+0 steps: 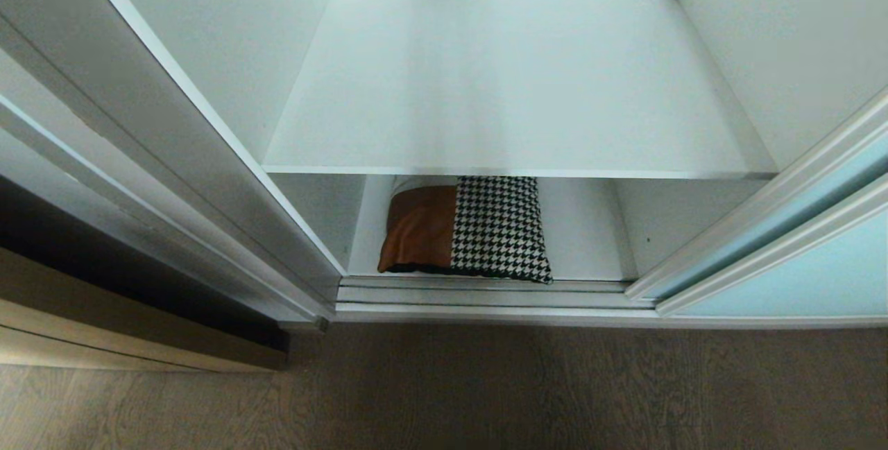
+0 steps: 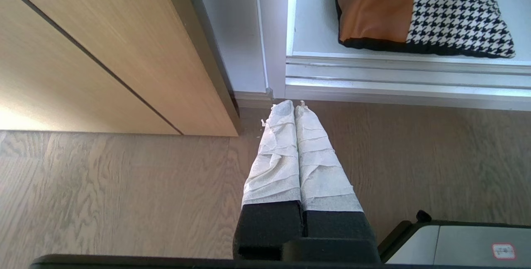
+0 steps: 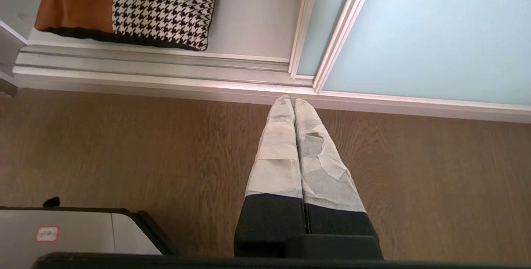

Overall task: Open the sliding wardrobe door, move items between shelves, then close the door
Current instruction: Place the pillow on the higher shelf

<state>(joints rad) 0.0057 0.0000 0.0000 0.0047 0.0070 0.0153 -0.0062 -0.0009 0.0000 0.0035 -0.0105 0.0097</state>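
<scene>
Both grippers hang shut over the wood floor, holding nothing.
One rectangular tan-leather and houndstooth cushion (image 1: pixel 463 229) lies on the lower white shelf (image 1: pixel 590 242), near its front edge, under the bare upper white shelf (image 1: pixel 513 89). The frosted aqua-blue glass sliding door (image 1: pixel 798 256) stands slid to the right. Left gripper (image 2: pixel 294 104) and right gripper (image 3: pixel 293 99) point at the floor just before the silver track (image 1: pixel 485 294).

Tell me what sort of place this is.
Probably a bedroom or dressing area in a home: a built-in white wardrobe with flat shelves, a frosted aqua sliding door pushed to the right, a leather-and-houndstooth cushion on the lowest level, and a wood-plank floor.
</scene>
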